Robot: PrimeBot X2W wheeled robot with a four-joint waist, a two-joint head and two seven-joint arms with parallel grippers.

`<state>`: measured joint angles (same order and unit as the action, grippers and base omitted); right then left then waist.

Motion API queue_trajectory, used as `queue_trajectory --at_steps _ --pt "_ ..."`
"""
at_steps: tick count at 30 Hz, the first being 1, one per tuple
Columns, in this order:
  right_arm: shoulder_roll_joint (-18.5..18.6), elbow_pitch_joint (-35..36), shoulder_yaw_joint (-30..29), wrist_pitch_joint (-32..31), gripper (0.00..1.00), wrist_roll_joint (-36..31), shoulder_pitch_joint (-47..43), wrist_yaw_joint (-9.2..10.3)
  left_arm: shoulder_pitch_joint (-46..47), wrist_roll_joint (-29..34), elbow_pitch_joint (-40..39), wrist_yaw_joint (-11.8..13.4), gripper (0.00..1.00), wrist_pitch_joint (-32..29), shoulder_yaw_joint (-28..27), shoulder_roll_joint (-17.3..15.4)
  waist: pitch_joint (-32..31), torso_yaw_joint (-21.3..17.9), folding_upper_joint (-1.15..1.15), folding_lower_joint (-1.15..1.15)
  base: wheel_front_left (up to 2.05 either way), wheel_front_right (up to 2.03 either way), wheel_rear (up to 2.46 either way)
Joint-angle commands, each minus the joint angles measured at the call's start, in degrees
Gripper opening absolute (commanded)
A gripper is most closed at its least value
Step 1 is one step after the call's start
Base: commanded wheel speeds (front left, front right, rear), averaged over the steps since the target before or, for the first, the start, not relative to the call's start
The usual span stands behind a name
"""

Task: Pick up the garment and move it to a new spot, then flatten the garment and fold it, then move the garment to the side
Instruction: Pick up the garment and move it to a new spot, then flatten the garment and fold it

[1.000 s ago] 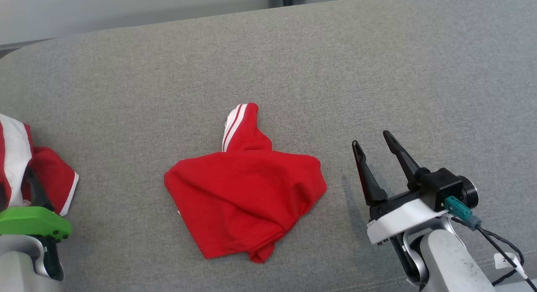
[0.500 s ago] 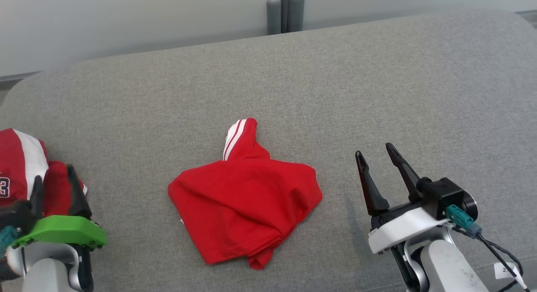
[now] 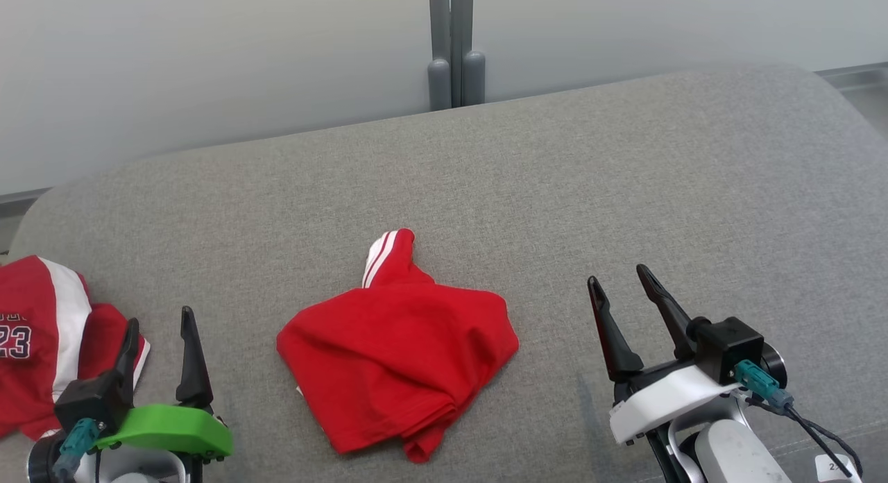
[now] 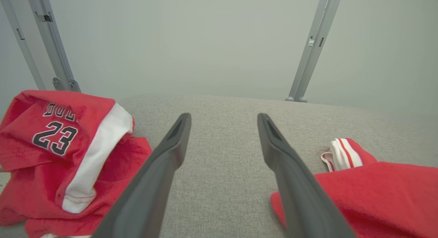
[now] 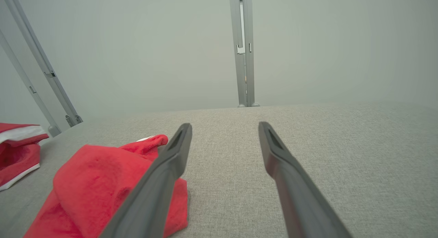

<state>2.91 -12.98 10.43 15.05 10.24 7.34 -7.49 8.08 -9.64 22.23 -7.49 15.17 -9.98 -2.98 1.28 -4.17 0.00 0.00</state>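
Two grippers framed the head view, which had tilted upward over the last second, so you should discount the apparent slide of the whole scene. What truly moved was your left gripper (image 3: 159,318). It had drawn back from the numbered jersey (image 3: 35,344) at the far left and stood clear of it, fingers spread wide and empty. Your right gripper (image 3: 617,275) kept its station at the lower right, likewise wide and empty. The red garment (image 3: 395,358) lay crumpled mid-way along the grey cushion (image 3: 555,191), between the two, with its striped cuff (image 3: 380,257) pointing away from you.

Left wrist view: bare cushion lay between the fingers, the jersey on one side and the red garment on the other, neither touched.

Right wrist view: the red garment lay left of the fingers, none of it between them.

Judgement: the jersey looked set aside; the central garment, unflattened, awaited its pick-up.
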Motion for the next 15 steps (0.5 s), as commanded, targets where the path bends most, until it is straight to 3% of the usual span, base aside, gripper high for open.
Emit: queue_trajectory --at_steps 1,15 --pt "0.08 -0.26 0.09 0.18 1.00 0.42 -1.28 0.01 -2.09 -0.64 -0.74 0.02 1.00 -0.04 0.41 -0.03 -1.54 -0.78 0.00 0.00 0.00 0.00 0.00" --pt "0.07 -1.00 -0.15 0.18 1.00 -0.19 -3.62 0.01 -6.91 -3.37 -3.81 2.42 1.00 -0.04 6.75 -0.01 -3.13 -0.18 0.00 0.00 0.00 0.00 0.00"
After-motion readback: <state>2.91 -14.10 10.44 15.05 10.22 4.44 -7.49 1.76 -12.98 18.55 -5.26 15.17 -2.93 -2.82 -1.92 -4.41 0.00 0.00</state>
